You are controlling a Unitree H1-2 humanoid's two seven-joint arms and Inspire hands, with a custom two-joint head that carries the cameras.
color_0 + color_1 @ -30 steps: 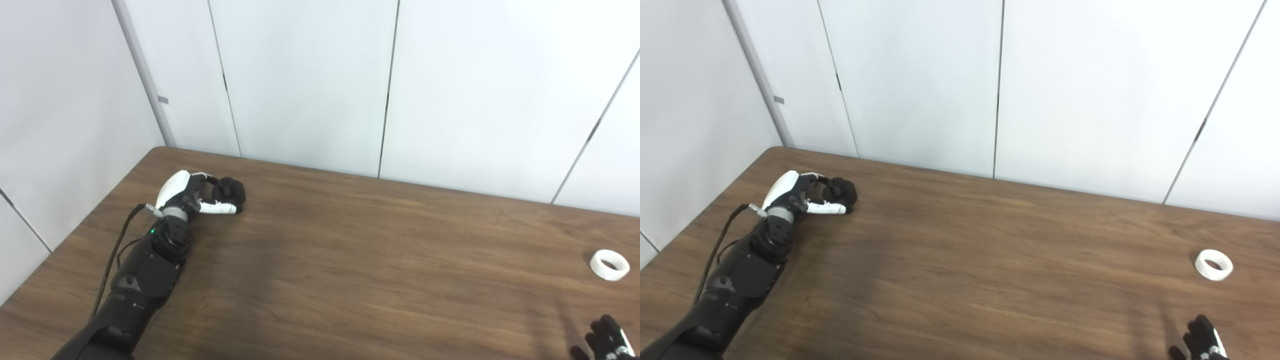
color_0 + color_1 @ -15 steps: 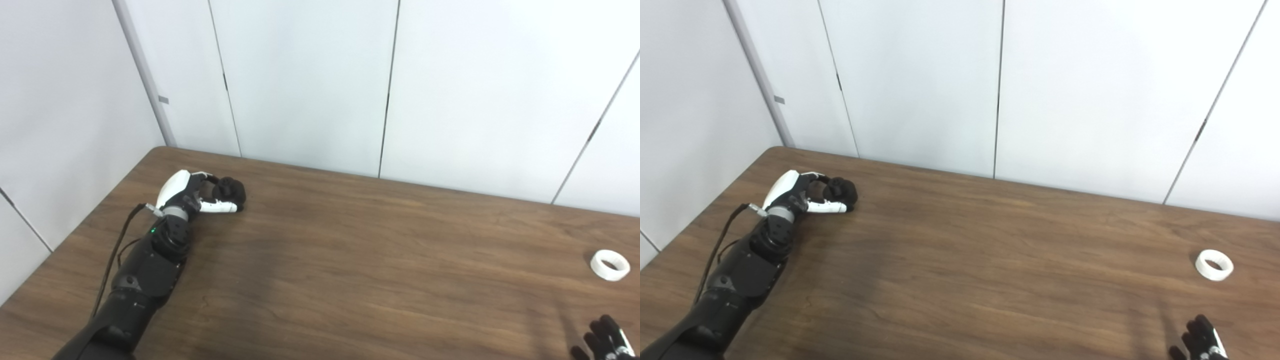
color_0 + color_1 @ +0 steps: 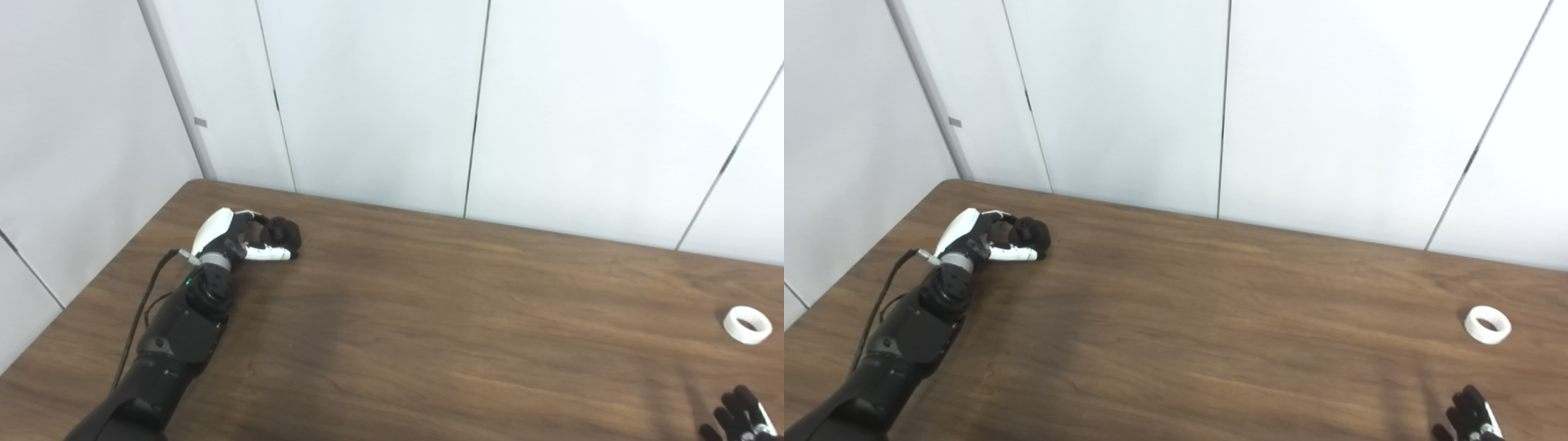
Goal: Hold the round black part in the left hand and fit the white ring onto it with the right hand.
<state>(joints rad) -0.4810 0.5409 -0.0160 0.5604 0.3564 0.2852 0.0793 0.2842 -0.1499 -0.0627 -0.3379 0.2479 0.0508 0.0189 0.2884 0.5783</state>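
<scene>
The round black part [image 3: 282, 233] sits on the brown table [image 3: 429, 318] at the far left, near the back corner. My left hand [image 3: 236, 236] lies on the table with its fingers curled over the far side of the part and its white thumb [image 3: 267, 252] along the near side, so it is shut on the part. The white ring [image 3: 747, 324] lies flat at the far right. Only the dark fingertips of my right hand [image 3: 741, 419] show at the bottom right edge, spread and holding nothing, a short way nearer than the ring.
White wall panels [image 3: 380, 104] stand right behind the table's back edge and along its left side. A black cable [image 3: 144, 300] runs beside my left forearm. Bare wood lies between the two hands.
The left hand's fingers are still closed around the black part. The right hand's fingertips are still in the same place at the bottom edge. The ring has not moved.
</scene>
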